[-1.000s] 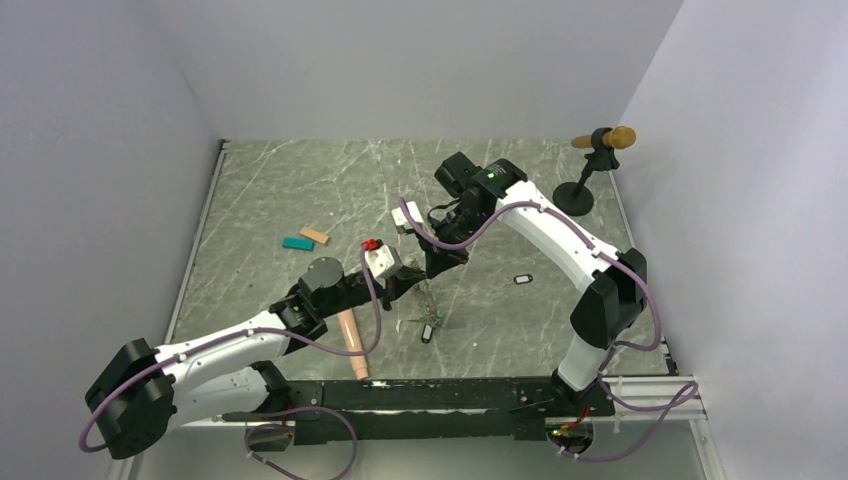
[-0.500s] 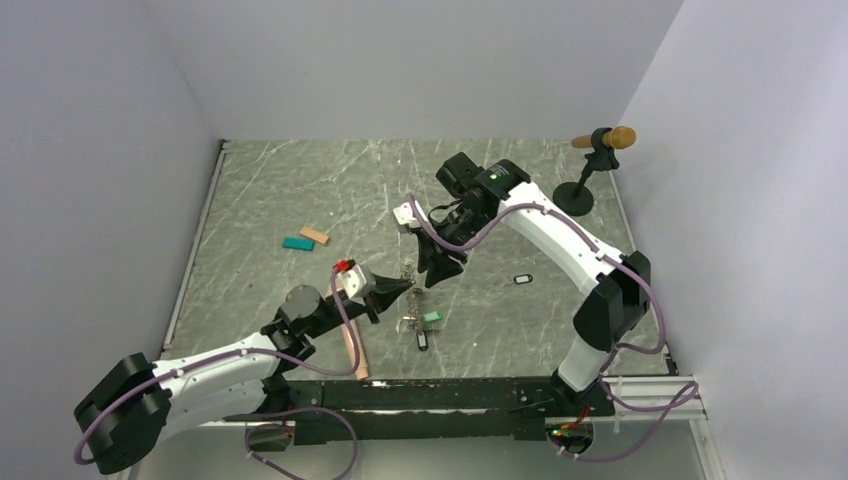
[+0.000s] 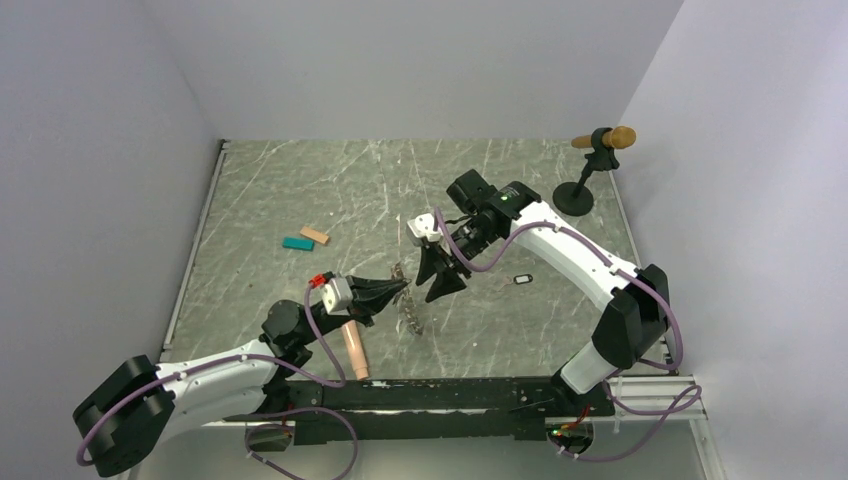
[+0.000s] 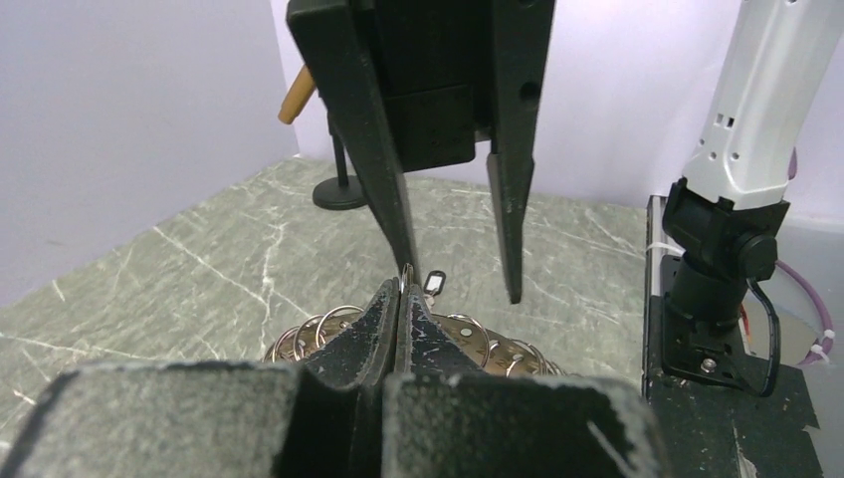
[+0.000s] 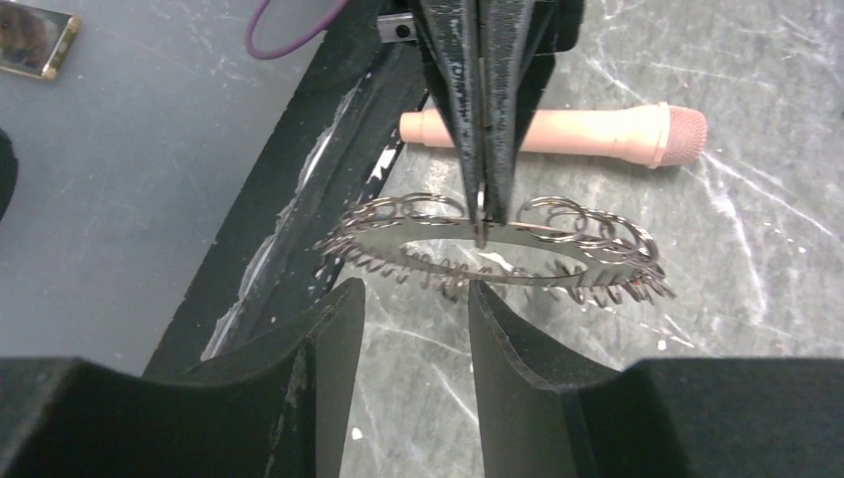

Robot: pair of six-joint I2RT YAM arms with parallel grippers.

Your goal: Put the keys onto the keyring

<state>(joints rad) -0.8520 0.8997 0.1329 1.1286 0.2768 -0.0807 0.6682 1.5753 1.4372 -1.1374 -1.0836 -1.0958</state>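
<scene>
My left gripper (image 3: 402, 288) is shut on the keyring (image 3: 410, 312), a flat grey metal loop fringed with small split rings, and holds it well above the table. In the left wrist view my closed fingertips (image 4: 400, 297) pinch its edge (image 4: 476, 332). My right gripper (image 3: 437, 282) is open and empty, facing the left one, close to the ring. In the right wrist view its tips (image 5: 411, 291) stand just short of the keyring (image 5: 518, 249). One black-framed white key (image 3: 522, 279) lies on the table to the right, also in the left wrist view (image 4: 434, 282). I cannot make out the coloured keys.
A peach cylinder (image 3: 353, 350) lies near the front edge below the left arm, and shows in the right wrist view (image 5: 557, 131). Teal (image 3: 297, 243) and tan (image 3: 315, 236) blocks lie at the left. A microphone stand (image 3: 588, 170) stands at the back right.
My left gripper has drawn back toward the near edge, taking the keyring with it. My right gripper has opened and moved a little, to face the ring.
</scene>
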